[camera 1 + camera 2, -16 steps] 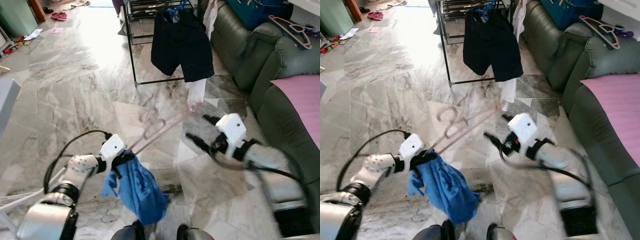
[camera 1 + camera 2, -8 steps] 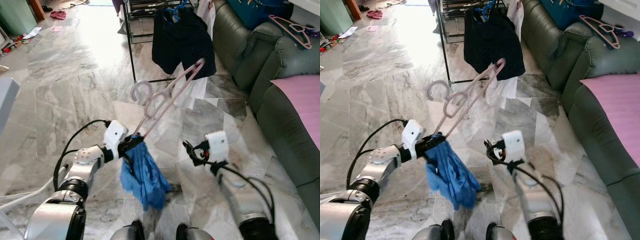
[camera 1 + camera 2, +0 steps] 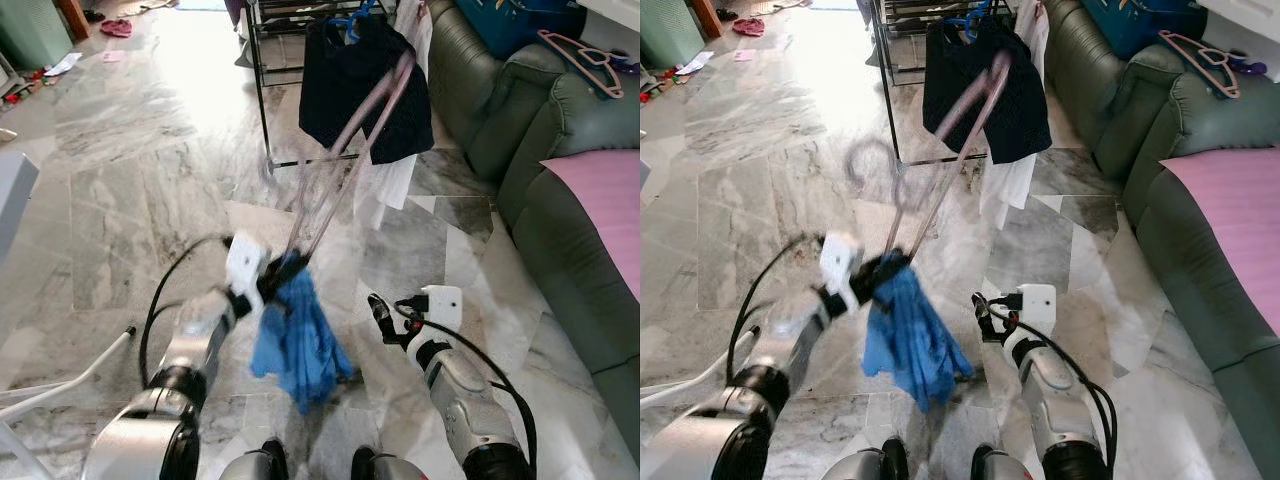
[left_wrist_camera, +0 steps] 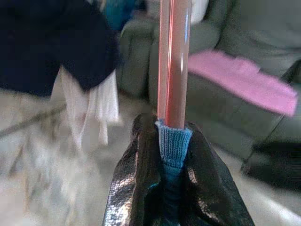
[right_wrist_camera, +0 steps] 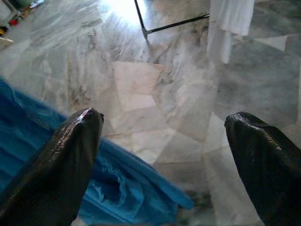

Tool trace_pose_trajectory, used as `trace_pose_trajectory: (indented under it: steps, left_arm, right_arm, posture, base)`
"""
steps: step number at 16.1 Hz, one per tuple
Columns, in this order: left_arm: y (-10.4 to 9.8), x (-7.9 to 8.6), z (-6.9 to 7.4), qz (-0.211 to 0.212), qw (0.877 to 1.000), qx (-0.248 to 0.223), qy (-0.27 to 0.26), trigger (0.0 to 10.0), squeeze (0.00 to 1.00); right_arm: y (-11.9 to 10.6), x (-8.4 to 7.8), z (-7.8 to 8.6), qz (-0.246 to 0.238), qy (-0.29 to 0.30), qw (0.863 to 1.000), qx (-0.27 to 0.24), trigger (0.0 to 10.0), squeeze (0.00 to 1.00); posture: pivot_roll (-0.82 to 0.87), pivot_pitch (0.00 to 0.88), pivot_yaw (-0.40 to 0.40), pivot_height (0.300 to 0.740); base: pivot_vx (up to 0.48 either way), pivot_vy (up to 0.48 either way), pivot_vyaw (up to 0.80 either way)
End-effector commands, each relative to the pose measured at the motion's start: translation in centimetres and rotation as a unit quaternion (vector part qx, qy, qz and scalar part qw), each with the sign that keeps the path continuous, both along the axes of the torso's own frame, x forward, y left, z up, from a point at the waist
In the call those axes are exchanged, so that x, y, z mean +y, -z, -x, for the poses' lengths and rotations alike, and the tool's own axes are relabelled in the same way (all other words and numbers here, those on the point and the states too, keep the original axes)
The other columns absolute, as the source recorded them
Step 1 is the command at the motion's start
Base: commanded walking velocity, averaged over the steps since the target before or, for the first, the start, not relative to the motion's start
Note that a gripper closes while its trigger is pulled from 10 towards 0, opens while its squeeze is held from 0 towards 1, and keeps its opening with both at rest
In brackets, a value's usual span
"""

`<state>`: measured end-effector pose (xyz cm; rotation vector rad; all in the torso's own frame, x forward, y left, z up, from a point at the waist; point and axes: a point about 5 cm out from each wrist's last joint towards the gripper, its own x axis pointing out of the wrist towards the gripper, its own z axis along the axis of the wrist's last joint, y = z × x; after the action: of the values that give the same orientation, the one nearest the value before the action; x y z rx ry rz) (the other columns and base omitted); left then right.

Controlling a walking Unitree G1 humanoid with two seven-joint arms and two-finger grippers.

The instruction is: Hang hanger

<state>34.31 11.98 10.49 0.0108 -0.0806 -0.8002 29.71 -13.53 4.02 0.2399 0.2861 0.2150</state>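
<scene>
Left wrist view: left gripper (image 4: 173, 155) pinches the thin pink plastic hanger (image 3: 345, 125) through soft blue cloth (image 3: 298, 335), raised centre. Light, springy, probably slippery; grip low. Right gripper (image 5: 164, 155) spread wide.

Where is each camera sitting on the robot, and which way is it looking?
Left eye view: on the head, looking forward and down at the marble floor; both silver arms show, the left gripper holding the pink plastic hanger with the blue cloth.
Right eye view: beside it, same scene; the right gripper is low.
Left wrist view: along shut black fingers up the hanger toward the green sofa.
Right wrist view: between spread fingers at the floor.
Shared: blue cloth, black metal rack.
</scene>
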Motion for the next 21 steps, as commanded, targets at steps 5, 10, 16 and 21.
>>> trace_pose_trajectory:
  steps: [5, 10, 16, 21]
  left_arm:
    - [-4.1, -2.4, -0.2, 0.019, 0.992, -0.102, 0.076, 0.0, 0.0]
    - [-6.5, -3.6, 0.4, 0.045, 0.978, -0.146, 0.14, 0.0, 0.0]
    - [-7.8, -2.6, 0.1, 0.039, 0.975, -0.16, 0.151, 0.0, 0.0]
    - [-9.1, -2.4, -0.4, 0.023, 0.971, -0.18, 0.158, 0.0, 0.0]
  right_arm:
    - [0.8, 0.7, -0.4, -0.01, -0.044, 0.998, 0.034, 10.0, 1.0]
    - [1.0, 1.1, -0.8, -0.003, -0.073, 0.996, 0.044, 10.0, 1.0]
    - [-0.6, 0.7, -1.1, -0.017, -0.144, 0.989, -0.005, 10.0, 0.0]
    - [-1.2, -1.0, 0.2, -0.037, -0.225, 0.974, -0.008, 10.0, 0.0]
  posture:
    - [-0.2, 0.188, 0.015, 0.74]
    - [-0.19, 0.189, 0.008, 0.74]
    - [-0.19, 0.186, 0.003, 0.74]
    - [-0.2, 0.185, 0.014, 0.74]
  base:
    - [0.0, 0.0, 0.0]
    - [0.0, 0.0, 0.0]
    - [0.0, 0.0, 0.0]
    - [0.0, 0.0, 0.0]
